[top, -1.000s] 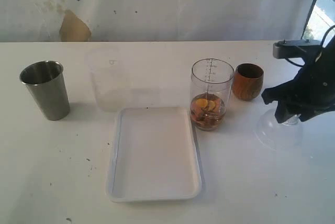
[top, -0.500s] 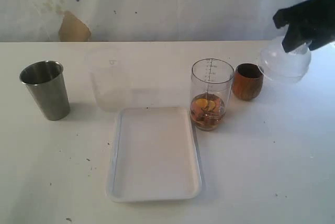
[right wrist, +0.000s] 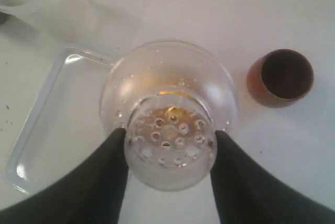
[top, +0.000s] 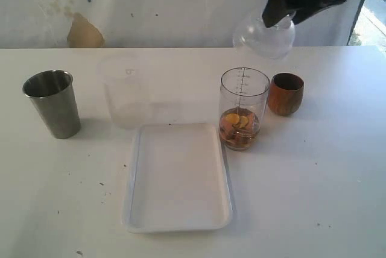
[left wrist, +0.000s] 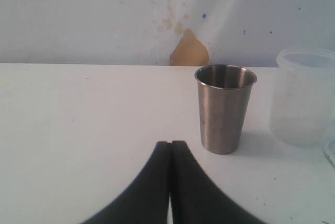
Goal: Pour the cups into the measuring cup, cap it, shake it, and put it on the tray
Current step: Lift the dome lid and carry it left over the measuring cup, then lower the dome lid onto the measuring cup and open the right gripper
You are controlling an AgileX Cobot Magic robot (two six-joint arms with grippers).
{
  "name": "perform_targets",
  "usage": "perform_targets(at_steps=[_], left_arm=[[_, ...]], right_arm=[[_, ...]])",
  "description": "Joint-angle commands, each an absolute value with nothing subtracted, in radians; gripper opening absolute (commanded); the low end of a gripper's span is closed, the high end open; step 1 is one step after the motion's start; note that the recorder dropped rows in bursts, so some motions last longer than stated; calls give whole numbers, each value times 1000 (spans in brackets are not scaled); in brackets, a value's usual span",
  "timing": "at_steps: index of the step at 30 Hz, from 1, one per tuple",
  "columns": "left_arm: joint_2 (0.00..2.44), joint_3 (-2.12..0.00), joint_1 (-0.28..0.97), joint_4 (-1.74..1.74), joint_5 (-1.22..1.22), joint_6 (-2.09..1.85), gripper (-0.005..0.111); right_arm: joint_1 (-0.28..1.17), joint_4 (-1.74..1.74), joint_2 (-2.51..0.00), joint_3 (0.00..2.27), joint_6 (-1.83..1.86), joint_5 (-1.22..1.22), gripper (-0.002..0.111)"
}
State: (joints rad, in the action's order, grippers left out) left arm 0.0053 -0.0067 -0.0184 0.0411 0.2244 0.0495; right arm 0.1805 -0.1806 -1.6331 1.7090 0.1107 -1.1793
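Nearest lies the tray [top: 178,176], flat, white, round-cornered, with a low rim. Just beside its far right corner stands the measuring cup [top: 243,110], a clear graduated cylinder holding brown and orange pieces. The rounded wooden cup [top: 286,93] sits near its right, the tapered brushed-steel tumbler [top: 53,103] well apart on the left, a cloudy container [top: 129,89] between. The left gripper [left wrist: 170,150] has its 2 jaws pressed together, empty. The right gripper [right wrist: 168,153] clamps the clear dome lid [top: 264,36] by its perforated neck, now risen from the table [top: 313,198] to above the measuring cup.
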Motion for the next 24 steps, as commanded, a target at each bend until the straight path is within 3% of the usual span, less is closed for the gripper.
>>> perform_targets(at_steps=[1, 24], left_arm=[[0, 0, -17, 34, 226, 47, 0], [0, 0, -17, 34, 226, 47, 0]], right_arm=[[219, -171, -1715, 1763, 101, -1221, 0], [221, -148, -1841, 1781, 46, -1221, 0]])
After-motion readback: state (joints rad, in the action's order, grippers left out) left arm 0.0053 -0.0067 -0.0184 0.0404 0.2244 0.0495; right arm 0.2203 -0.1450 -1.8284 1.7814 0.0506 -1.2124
